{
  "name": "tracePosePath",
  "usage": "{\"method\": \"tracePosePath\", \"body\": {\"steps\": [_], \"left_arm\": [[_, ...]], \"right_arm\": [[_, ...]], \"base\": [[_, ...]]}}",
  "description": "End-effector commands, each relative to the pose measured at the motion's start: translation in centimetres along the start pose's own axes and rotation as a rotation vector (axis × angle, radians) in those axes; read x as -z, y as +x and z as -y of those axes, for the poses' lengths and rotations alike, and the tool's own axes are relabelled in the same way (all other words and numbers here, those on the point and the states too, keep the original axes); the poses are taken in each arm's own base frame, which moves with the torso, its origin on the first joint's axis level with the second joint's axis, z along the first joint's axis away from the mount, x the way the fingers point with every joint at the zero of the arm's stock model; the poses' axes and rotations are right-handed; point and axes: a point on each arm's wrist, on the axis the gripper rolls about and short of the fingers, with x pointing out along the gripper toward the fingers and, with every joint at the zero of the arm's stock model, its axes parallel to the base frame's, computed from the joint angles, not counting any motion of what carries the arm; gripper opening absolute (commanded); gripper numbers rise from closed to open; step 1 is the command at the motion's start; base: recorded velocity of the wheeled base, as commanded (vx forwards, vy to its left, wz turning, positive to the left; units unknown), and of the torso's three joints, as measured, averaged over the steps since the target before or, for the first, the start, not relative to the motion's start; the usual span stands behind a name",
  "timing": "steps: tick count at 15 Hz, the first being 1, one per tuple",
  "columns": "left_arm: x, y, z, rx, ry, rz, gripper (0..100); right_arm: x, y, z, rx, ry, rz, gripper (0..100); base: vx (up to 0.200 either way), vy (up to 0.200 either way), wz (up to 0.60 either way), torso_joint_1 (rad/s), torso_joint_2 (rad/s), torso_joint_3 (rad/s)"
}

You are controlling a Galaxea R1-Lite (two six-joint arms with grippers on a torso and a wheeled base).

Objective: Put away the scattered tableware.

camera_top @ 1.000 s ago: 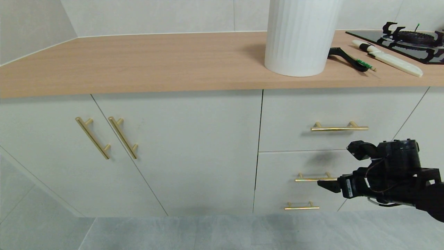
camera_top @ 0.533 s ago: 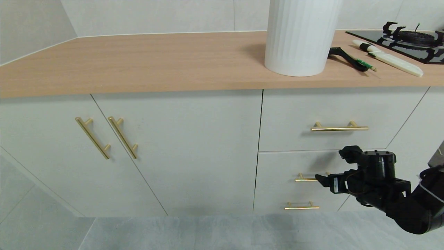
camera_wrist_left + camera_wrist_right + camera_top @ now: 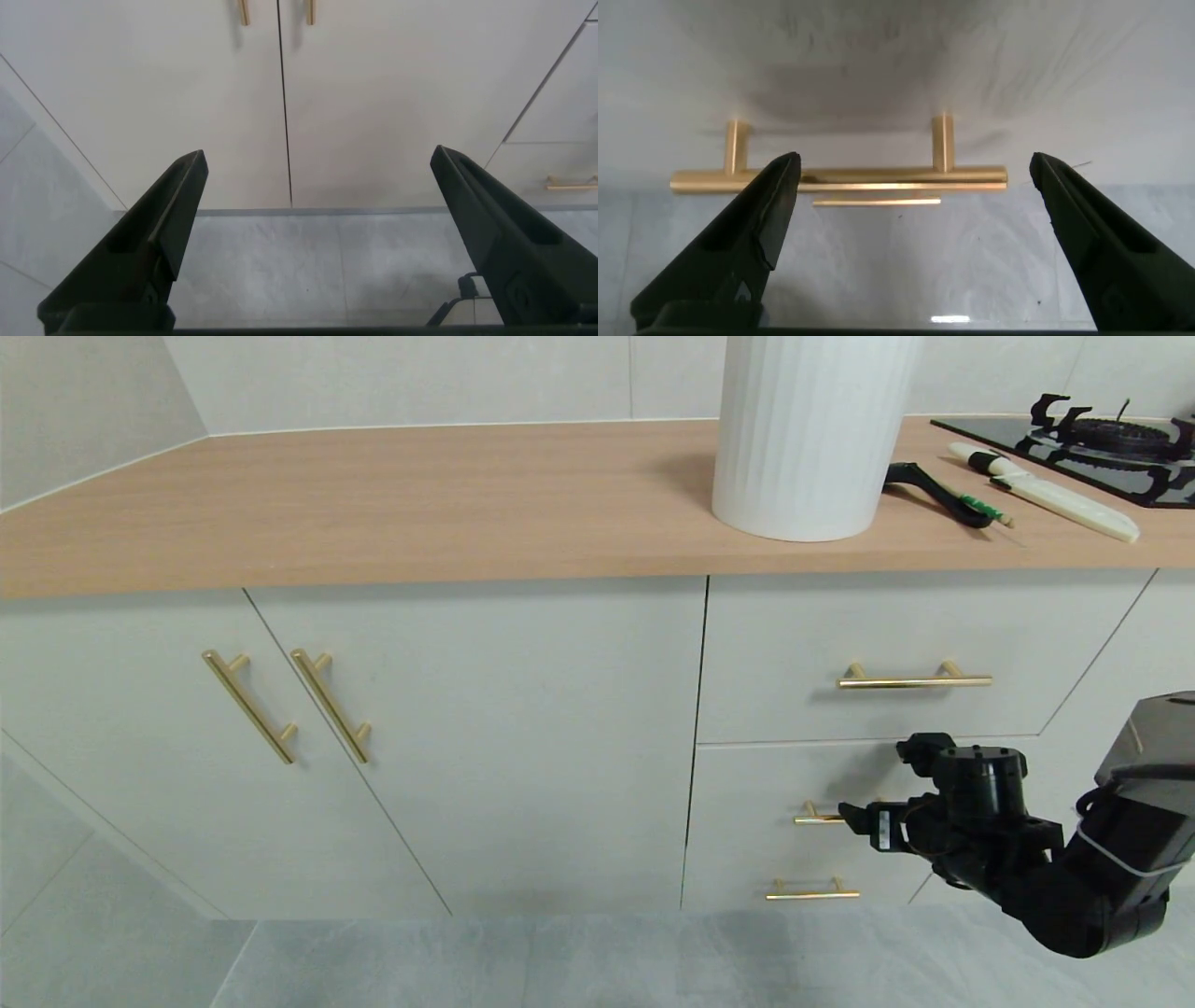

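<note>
Head view: on the worktop (image 3: 420, 504), a black utensil (image 3: 938, 495) and a white knife (image 3: 1046, 504) lie right of the white canister (image 3: 808, 429). The right gripper (image 3: 882, 784) sits low at the middle drawer handle (image 3: 817, 819).

Left wrist view: the left gripper (image 3: 318, 161) has its jaws spread wide, facing the cabinet doors (image 3: 374, 93).

Right wrist view: jaws spread wide, with the gold handle running behind the left one and out past it, clear of the right one.

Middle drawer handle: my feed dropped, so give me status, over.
Right gripper open, lined up before middle drawer handle, not clamped. Left gripper open, facing cabinet doors. Knife and black utensil on countertop. Drawer shut, nothing in the way.
</note>
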Motion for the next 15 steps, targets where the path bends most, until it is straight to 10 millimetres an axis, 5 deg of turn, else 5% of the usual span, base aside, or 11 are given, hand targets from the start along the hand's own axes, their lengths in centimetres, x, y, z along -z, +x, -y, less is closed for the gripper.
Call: {"method": "tracePosePath", "body": {"steps": [1, 15], "left_arm": [[0.0, 0.0, 0.0, -0.001, 0.0, 0.0, 100], [0.0, 0.0, 0.0, -0.001, 0.0, 0.0, 100]], "right_arm": [[0.1, 0.3, -0.1, 0.001, 0.003, 0.014, 100], [1.7, 0.9, 0.1, 0.05, -0.03, -0.015, 100]], "base": [[0.0, 0.0, 0.0, 0.0, 0.0, 0.0], [0.0, 0.0, 0.0, 0.0, 0.0, 0.0]]}}
